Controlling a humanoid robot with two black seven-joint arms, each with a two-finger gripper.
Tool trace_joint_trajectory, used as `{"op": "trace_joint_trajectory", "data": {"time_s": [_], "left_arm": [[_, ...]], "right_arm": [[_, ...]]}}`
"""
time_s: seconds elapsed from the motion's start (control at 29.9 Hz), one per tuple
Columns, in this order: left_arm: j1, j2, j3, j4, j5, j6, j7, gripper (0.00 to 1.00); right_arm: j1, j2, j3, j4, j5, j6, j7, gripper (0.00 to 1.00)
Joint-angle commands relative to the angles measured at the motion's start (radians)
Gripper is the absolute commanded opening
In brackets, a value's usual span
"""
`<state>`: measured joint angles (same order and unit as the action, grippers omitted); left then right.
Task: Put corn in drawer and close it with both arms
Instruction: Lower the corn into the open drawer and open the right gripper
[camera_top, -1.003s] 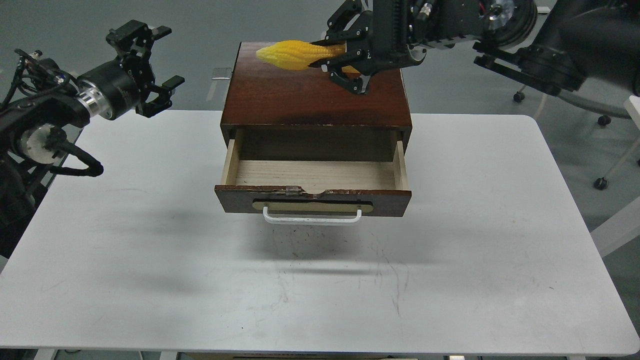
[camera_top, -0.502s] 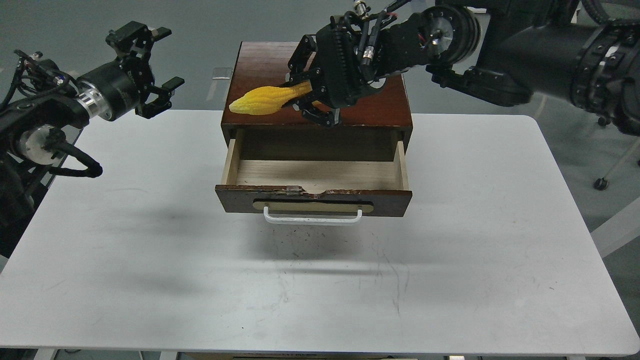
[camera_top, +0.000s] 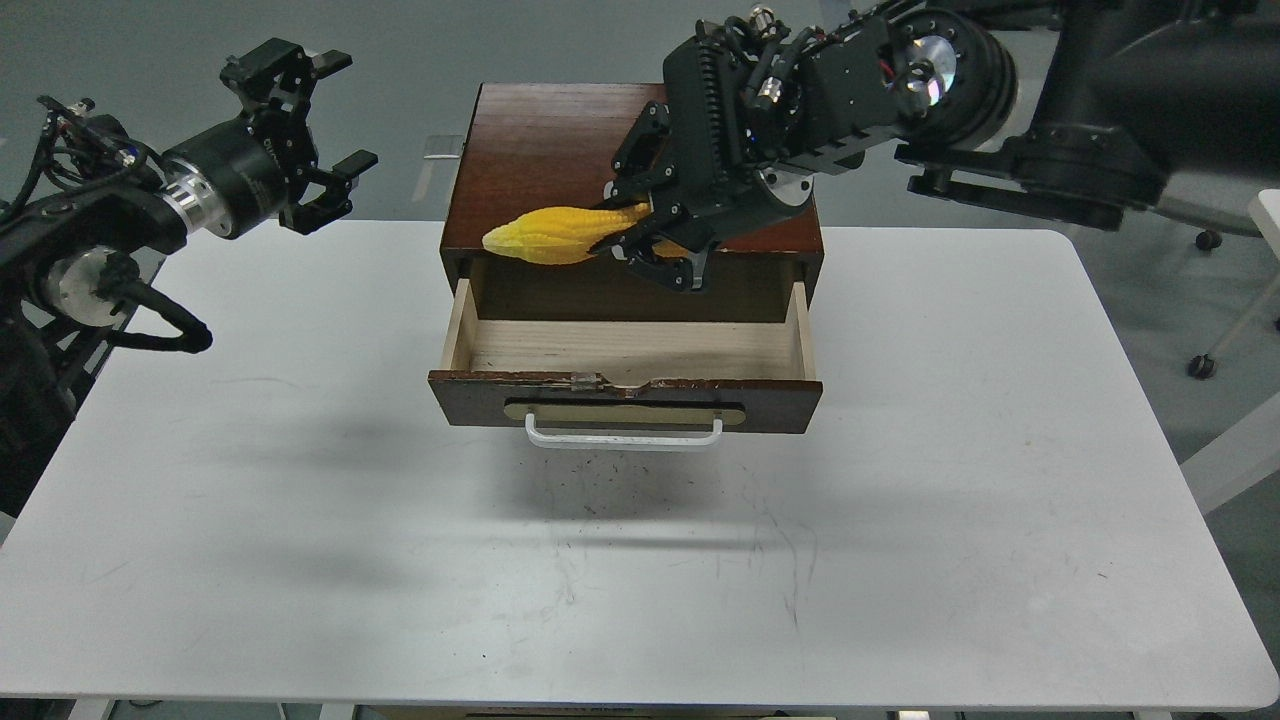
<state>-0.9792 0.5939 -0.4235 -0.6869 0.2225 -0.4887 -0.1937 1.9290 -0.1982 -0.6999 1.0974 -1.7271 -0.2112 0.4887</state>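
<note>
Corn (camera_top: 548, 236) hangs in the upper middle of the frame, its thick end clamped between the fingers of the right gripper (camera_top: 640, 235) and its pointed tip aimed left, just above the cabinet's front lip and the back of the open drawer (camera_top: 625, 385). The step in hand looks like the lowering and release. To do it well, bring the cob forward over the pale floor, keep it level and parallel to the white handle (camera_top: 624, 436), and let go only when it is low. Room is tight lengthwise: the tip sits near the drawer's left wall and the chipped front edge lies below. At upper left, the left gripper (camera_top: 310, 130) hovers spread and empty, well apart from the drawer, over bare table (camera_top: 300, 560).
</note>
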Motion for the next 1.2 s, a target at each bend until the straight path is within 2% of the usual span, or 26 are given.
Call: {"op": "trace_joint_trajectory", "data": {"time_s": [0.0,0.3,0.33,0.4,0.43,0.47,0.5,0.54,1.17], "left_arm": [[0.001,0.003,0.0,0.0,0.0,0.0,-0.001,1.0],[0.002,0.004,0.002,0.0,0.0,0.0,-0.001,1.0],[0.002,0.006,0.0,0.001,0.0,0.0,-0.001,1.0],[0.002,0.007,0.002,0.001,0.0,0.0,-0.001,1.0],[0.002,0.009,0.002,0.001,0.0,0.0,-0.001,1.0],[0.002,0.009,0.002,0.001,0.0,0.0,-0.001,1.0],[0.004,0.009,0.002,0.001,0.001,0.0,-0.001,1.0],[0.002,0.007,0.002,0.001,0.002,0.0,-0.001,1.0],[0.002,0.006,0.002,0.001,0.003,0.0,-0.001,1.0]], "right_arm": [[-0.008,-0.007,-0.004,0.007,-0.005,0.006,0.0,0.0],[-0.042,0.013,-0.01,0.01,-0.017,0.003,0.0,0.0],[-0.048,0.013,-0.009,0.01,-0.015,-0.002,0.0,0.06],[-0.053,0.013,-0.006,0.009,-0.012,-0.005,0.0,0.29],[-0.062,0.01,0.0,0.009,-0.008,-0.008,0.0,0.51],[-0.067,0.008,0.002,0.01,0.0,-0.014,0.0,0.62],[-0.077,0.006,0.008,0.01,0.004,-0.023,0.0,0.86],[-0.088,0.005,0.017,0.01,0.006,-0.028,0.0,0.97],[-0.096,-0.044,0.08,0.033,0.059,-0.027,0.0,1.0]]}}
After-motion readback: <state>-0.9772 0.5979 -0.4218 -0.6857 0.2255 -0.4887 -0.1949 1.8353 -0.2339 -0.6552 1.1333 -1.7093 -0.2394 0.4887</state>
